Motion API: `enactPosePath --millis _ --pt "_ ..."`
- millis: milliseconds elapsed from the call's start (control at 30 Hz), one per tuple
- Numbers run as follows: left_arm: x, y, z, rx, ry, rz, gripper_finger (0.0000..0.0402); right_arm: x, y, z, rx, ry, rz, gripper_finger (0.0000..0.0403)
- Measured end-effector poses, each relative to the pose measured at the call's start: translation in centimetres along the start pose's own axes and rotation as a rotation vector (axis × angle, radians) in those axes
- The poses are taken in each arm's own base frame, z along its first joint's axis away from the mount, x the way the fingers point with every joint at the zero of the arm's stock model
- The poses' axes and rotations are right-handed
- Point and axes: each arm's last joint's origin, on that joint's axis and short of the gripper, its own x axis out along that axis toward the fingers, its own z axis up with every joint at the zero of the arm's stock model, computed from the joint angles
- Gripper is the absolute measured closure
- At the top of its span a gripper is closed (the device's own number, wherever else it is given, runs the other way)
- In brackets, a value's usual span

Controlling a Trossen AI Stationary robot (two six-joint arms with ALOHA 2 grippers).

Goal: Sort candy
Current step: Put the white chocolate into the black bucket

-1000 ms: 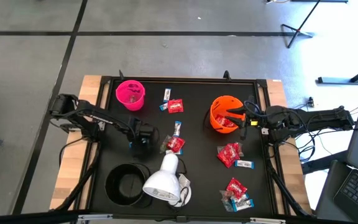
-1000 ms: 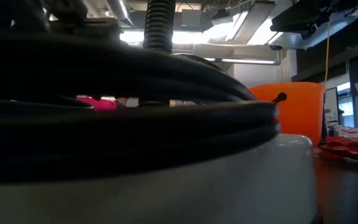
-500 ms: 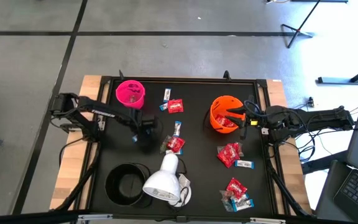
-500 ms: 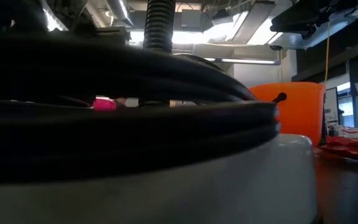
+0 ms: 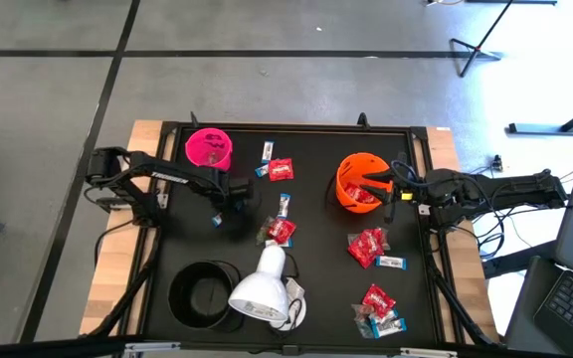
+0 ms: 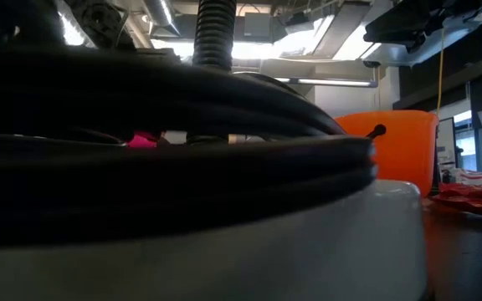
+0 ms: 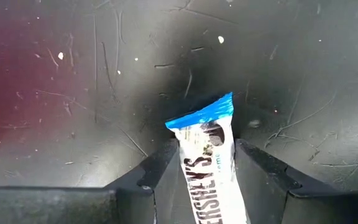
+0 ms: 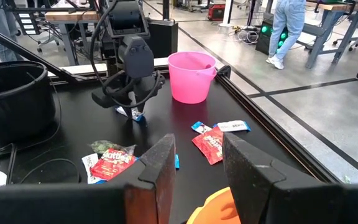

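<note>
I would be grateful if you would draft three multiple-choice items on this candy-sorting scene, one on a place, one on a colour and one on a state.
1. Where is the right gripper?
A. at the orange cup
B. over the black cup
C. beside the lamp head

2. What colour is the cup nearest the left gripper?
A. orange
B. pink
C. black

3. What does the left gripper hold?
A. a red packet
B. nothing
C. a white-and-blue bar

Answers:
1 A: the high view shows it reaching over the orange cup's rim.
2 B: the pink cup stands closest.
3 C: the left wrist view shows the bar between the fingers.
</note>
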Motion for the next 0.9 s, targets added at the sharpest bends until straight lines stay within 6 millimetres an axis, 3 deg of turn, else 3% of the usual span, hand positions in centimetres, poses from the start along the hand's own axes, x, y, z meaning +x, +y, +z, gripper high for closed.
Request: enactPosePath --millis 167,633,900 --pt "0.1 -0.3 -0.1 0.013 0.003 -0.001 0.0272 0.0 0.0 0.0 -0.003 0.0 0.0 0.0272" --pt "-1.6 -1.9 1.4 0.036 -0.037 -0.061 0.0398 0.0 0.0 0.0 -0.006 -0.002 0.0 0.0272" --pt "-2.5 -2.5 2.0 0.066 -0.056 -0.095 0.04 0.0 0.0 0.0 -0.001 -0.002 0.0 0.0272"
